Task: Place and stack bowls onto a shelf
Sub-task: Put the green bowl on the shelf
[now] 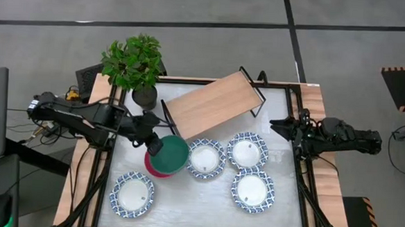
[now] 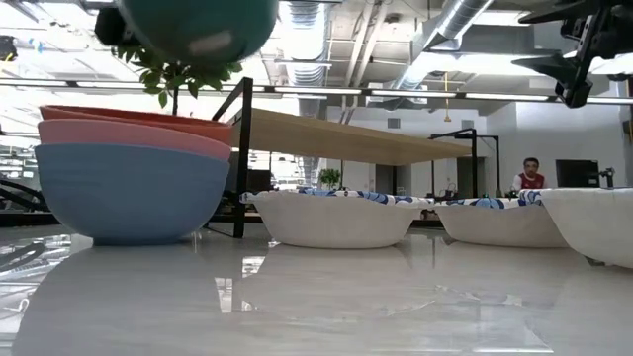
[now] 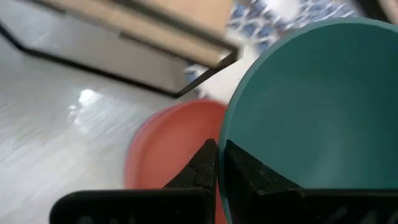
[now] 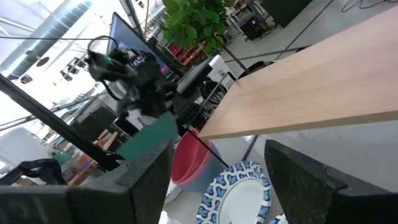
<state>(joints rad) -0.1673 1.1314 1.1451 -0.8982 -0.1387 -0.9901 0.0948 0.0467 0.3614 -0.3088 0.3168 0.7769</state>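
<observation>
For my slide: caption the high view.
Left end effector lifts green bowl beside the shelf.

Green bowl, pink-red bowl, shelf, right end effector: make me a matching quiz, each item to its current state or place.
Items:
1. green bowl
2. pink-red bowl
3. shelf
4. right end effector

States:
A. bare on top, nothing placed on it
B. open, held off to the side by the shelf's end
C. lifted off the table, rim pinched by the left end effector
D. nested in the stack on the table, above the blue bowl

Pairs: 1-C, 2-D, 3-A, 4-B
</observation>
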